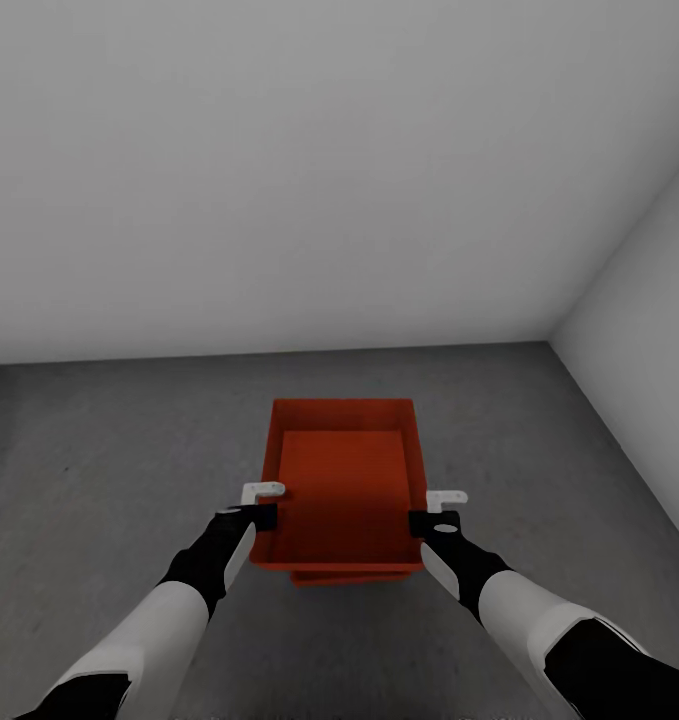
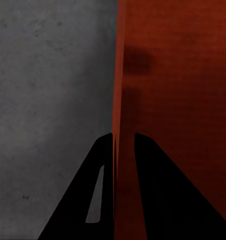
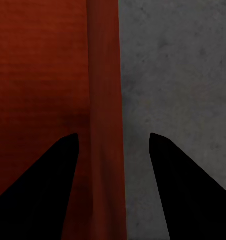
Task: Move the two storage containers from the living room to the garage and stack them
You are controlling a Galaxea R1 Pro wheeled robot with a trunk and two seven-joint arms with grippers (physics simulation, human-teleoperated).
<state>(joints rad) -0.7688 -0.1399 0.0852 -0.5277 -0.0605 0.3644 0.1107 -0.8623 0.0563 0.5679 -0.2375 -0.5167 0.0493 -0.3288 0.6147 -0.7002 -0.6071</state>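
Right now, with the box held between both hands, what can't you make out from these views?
- Lower container: head view, a thin strip shows; the upper container covers the rest, so alignment is unclear.
- Whether the upper container rests on it: that contact is hidden in the head view.
- Right hand: right wrist view, its fingers straddle the wall with gaps showing; contact cannot be told.
- Left hand: left wrist view, fingertips straddle the wall; the frame edge cuts off its body.

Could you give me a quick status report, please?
Left gripper partly open astride upper container wall. Right gripper open astride opposite wall. Lower container beneath, on floor.
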